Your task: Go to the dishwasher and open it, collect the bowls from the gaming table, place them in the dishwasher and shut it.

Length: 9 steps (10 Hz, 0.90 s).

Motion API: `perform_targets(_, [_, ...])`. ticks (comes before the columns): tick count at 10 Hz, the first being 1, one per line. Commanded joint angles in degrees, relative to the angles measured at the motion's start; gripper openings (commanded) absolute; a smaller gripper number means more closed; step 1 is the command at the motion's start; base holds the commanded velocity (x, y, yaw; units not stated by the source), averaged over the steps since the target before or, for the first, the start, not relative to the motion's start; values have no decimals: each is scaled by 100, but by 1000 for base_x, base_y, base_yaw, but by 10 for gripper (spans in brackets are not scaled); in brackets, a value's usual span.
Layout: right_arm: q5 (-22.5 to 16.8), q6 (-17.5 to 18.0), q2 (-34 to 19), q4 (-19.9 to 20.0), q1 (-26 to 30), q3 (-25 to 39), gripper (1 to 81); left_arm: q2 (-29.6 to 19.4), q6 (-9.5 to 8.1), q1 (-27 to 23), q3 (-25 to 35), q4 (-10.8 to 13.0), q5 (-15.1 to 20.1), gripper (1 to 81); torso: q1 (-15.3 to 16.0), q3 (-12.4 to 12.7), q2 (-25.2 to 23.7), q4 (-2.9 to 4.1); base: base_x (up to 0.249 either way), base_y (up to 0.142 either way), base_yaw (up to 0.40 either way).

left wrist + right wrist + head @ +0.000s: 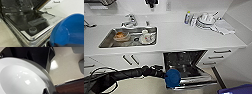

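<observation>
**Blue bowl at the open dishwasher**

Blue bowl (172,78) sits at the end of the left arm; I cannot tell how the jaws stand. It hangs over the lowered door (37,26) of the dishwasher (185,65). A white bowl (21,78) fills the right wrist view, grip unclear. Above are the counter (184,35) and the sink (109,40).

White countertop (184,35); stacked plates (205,21), bottle (187,17), cloth (224,27) on it, near back right.

— Where's the round blue bowl (172,78) at the left hand (164,75)?
— Over the open steel-fronted dishwasher's (189,67) lowered door; the steel sink (106,40) lies beyond the hand, in the white worktop (184,35).
</observation>
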Motion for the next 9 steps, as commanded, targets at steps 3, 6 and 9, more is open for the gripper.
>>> perform_targets(3, [-454,9,-96,-81,-111,66,10,760,-115,-932,-447,-20,93,10,2,0,0,0,0,0,0])
perform_targets(6, [-454,9,-104,-72,-102,57,10,909,-229,-1267,-930,24,145,10,2,0,0,0,0,0,0])
perform_targets(9, [-454,9,-96,-63,-76,84,10,751,-238,-1618,-1114,7,303,10,2,0,2,0,0,0,0])
